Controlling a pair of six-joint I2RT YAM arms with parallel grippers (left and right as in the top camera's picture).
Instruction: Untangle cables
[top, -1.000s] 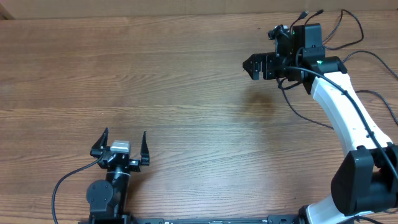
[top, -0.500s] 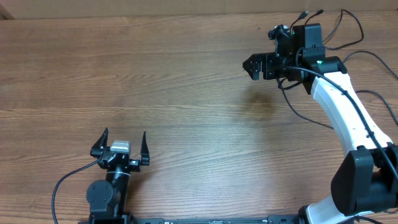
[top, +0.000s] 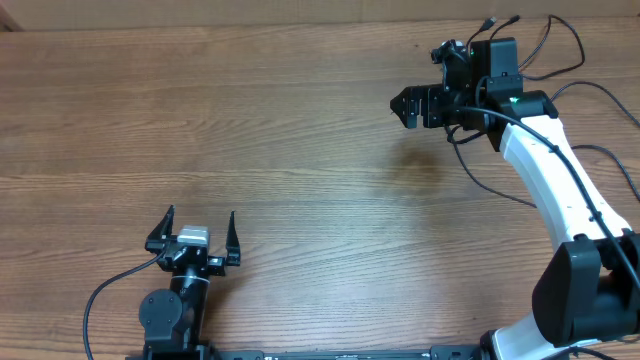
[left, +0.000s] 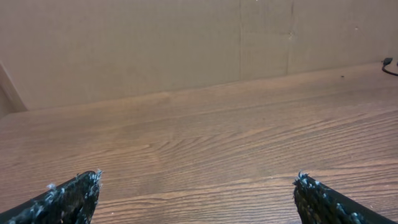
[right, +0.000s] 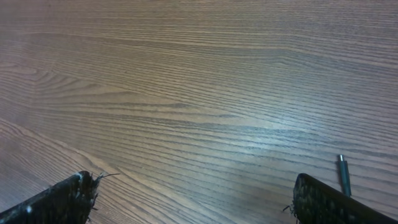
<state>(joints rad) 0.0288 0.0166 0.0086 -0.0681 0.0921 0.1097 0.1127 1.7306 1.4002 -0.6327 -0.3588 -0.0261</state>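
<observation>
The cables (top: 563, 38) are thin black cords looping on the wooden table (top: 300, 130) at the far right, partly hidden under the right arm. Two small plug ends (top: 488, 22) lie near the back edge. My right gripper (top: 402, 105) hovers just left of them, pointing left. Its jaws are open and hold nothing (right: 193, 183). A grey plug tip (right: 342, 175) lies beside its right finger. My left gripper (top: 198, 230) rests open at the front left, far from the cords, with bare wood between its fingertips (left: 198, 180). One plug (left: 389, 62) shows at the far right edge of the left wrist view.
A cardboard wall (left: 155, 43) runs along the table's back edge. A thicker black wire (top: 100, 295) loops from the left arm's base at the front left. The white right arm (top: 555, 180) spans the right side.
</observation>
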